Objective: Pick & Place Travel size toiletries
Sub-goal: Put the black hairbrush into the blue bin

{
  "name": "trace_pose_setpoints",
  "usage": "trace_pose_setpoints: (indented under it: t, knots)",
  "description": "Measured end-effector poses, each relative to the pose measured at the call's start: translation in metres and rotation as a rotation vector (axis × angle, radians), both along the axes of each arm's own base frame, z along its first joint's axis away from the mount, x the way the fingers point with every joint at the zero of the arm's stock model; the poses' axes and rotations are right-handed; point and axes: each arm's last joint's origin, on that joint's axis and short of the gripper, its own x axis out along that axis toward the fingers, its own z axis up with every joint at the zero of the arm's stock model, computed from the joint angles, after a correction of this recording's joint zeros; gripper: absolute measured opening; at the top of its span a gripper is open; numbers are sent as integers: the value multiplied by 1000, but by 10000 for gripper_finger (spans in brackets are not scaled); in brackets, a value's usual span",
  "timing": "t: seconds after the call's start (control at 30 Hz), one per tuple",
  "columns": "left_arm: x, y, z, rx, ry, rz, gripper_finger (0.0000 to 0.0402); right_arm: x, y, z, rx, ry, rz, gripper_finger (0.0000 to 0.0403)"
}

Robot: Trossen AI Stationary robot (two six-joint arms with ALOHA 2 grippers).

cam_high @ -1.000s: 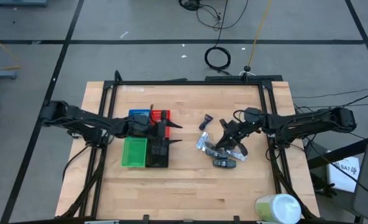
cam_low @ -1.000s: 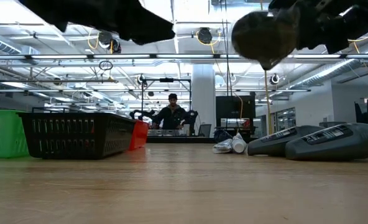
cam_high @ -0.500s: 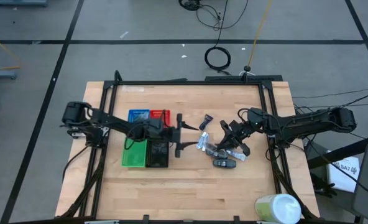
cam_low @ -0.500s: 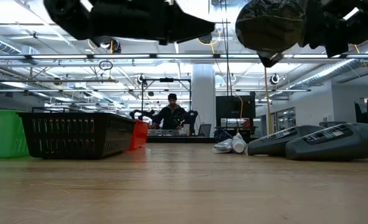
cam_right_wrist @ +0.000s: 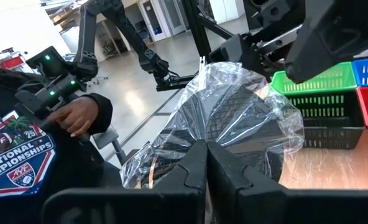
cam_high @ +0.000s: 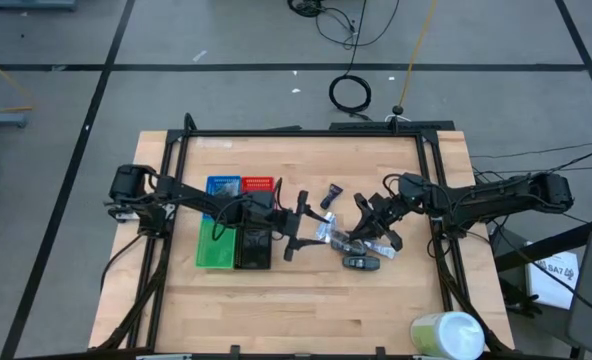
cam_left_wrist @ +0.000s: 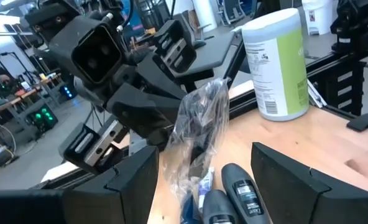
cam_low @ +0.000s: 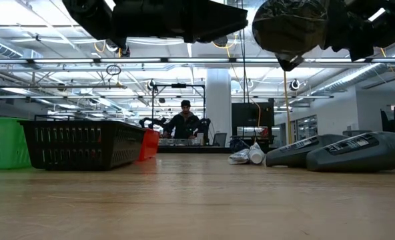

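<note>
The travel size toiletries (cam_high: 344, 243) lie in a small pile right of the table's middle: dark oblong packs (cam_low: 331, 150) and a white tube (cam_low: 252, 155) rest flat on the wood. My right gripper (cam_high: 361, 235) is shut on clear plastic wrap (cam_right_wrist: 234, 118) and holds it above the pile. My left gripper (cam_high: 298, 225) stands open just left of the pile, past the trays, pointing level at the raised wrap (cam_left_wrist: 199, 124). Nothing is between its fingers (cam_left_wrist: 134, 180). My right gripper pinches the clear wrap at one edge (cam_right_wrist: 202, 144) between its two shut fingers. The fingers come level from the table's right side. The wrap (cam_low: 287, 30) is lifted clear of the table and the pile.
Blue (cam_high: 223, 185), red (cam_high: 259, 184), green (cam_high: 214, 245) and black (cam_high: 254, 247) trays stand left of centre, under my left arm. A big pale green-white cylinder (cam_high: 446, 333) lies at the near right corner. A person (cam_right_wrist: 22, 143) sits beyond the table.
My left gripper has travelled toward the table's right edge, from above the trays to just short of the toiletries pile, still open. My right gripper has kept the clear wrap raised in place.
</note>
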Motion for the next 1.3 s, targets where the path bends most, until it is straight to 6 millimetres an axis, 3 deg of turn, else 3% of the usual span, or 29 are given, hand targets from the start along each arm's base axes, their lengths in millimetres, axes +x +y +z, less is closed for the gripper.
trace_pose_setpoints:
  t: [0.67, 1.0, 1.3]
  knots:
    - [3, 2, -2, 3, -31, 55, 248, 0, 0, 1, 1, -15, 0, 0]
    - [41, -2, -11, 7, 14, 34, 248, 0, 0, 2, 1, -16, -3, 0]
    - [45, -4, -2, 64, 28, 1, 235, 0, 0, 1, 1, -9, 0, 0]
